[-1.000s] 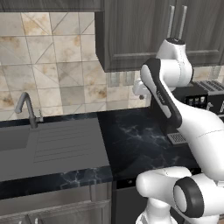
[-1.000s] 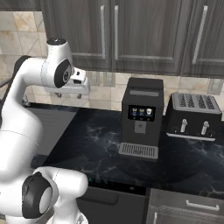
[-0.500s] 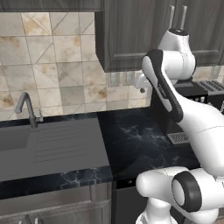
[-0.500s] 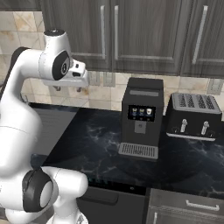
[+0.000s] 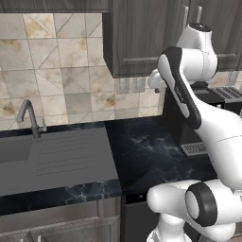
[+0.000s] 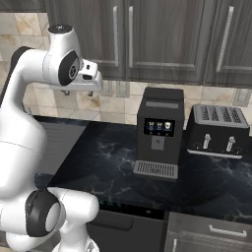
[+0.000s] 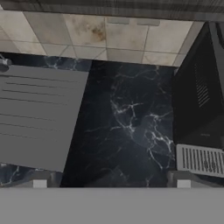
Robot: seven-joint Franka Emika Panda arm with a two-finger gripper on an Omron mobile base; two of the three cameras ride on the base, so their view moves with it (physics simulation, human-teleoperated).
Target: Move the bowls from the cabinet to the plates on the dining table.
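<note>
a: what has changed since a second ago?

b: the arm has lifted; the gripper point(image 6: 90, 92) now sits higher, just under the bottom edge of the cabinet point(image 6: 147, 34), in front of the tiled wall point(image 5: 61, 71); the base has not driven, the counter looks the same.

a: what is around it, and what is in the way?

b: a black coffee machine point(image 6: 158, 133) stands on the black marble counter point(image 6: 113, 157) to the right of the hand, with a black toaster point(image 6: 216, 130) beside it; the grey sink drainer point(image 5: 66, 153) and the tap point(image 5: 29, 116) lie to the left; the cabinet doors are closed, so the bowls cannot be seen.

a: the jaws?

b: spread wide, released; nothing between them and nothing touched; the two fingertips point(image 7: 39, 181) sit far apart over the counter.

a: and the cabinet's lie?

b: it hangs on the wall above the counter; its long silver handles point(image 6: 115, 32) run vertically, the doors facing the robot.
</note>
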